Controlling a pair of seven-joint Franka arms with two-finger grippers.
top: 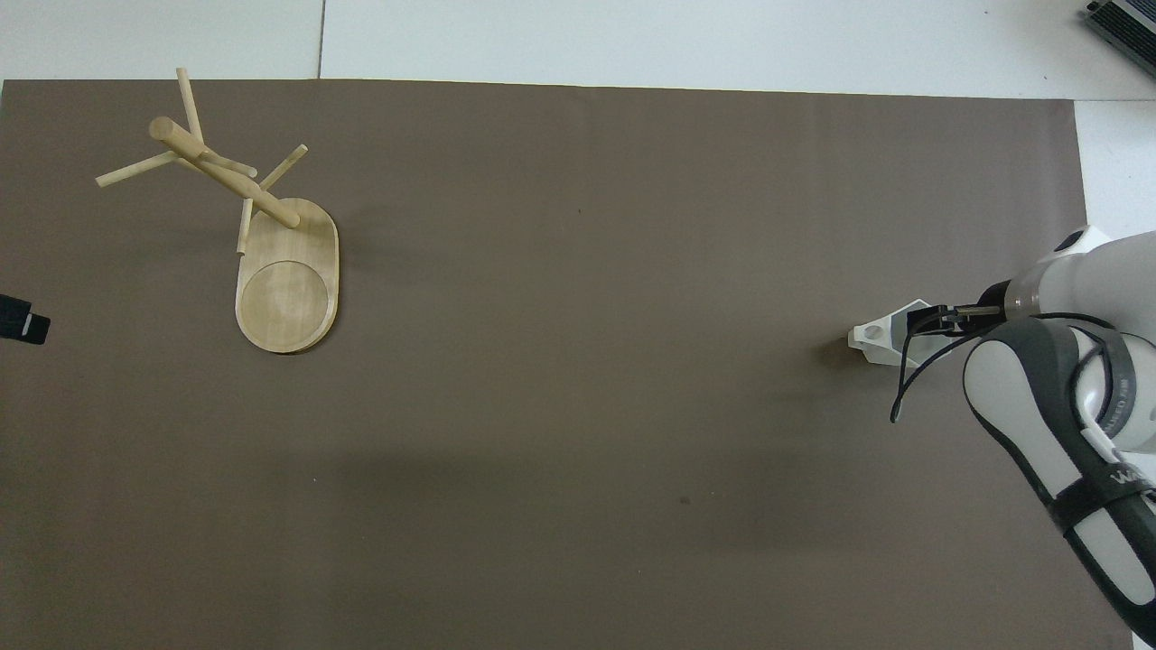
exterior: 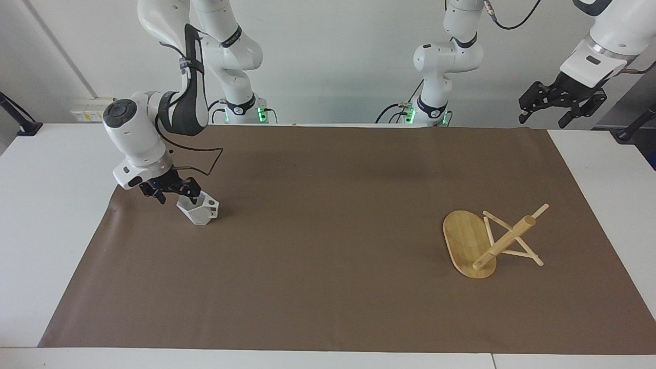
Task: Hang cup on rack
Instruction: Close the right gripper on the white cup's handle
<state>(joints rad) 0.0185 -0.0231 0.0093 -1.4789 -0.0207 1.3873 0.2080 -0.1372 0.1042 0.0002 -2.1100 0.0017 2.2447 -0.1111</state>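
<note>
The white faceted cup [exterior: 200, 211] stands on the brown mat toward the right arm's end of the table, its pierced handle [top: 871, 333] pointing toward the table's middle. My right gripper [exterior: 173, 191] is low at the cup's rim on the side away from the handle, jaws open, one fingertip at the rim. In the overhead view the right gripper [top: 930, 318] covers part of the cup [top: 890, 343]. The bamboo rack [exterior: 487, 241] stands on its oval base toward the left arm's end, with no cup on its pegs [top: 212, 167]. My left gripper [exterior: 561, 102] waits open, high over the table's end.
The brown mat [exterior: 328, 256] covers most of the white table [exterior: 46, 205]. A black cable loops from the right wrist [exterior: 205, 159] just above the mat beside the cup. A dark object [top: 1124, 23] lies at the table's farthest corner.
</note>
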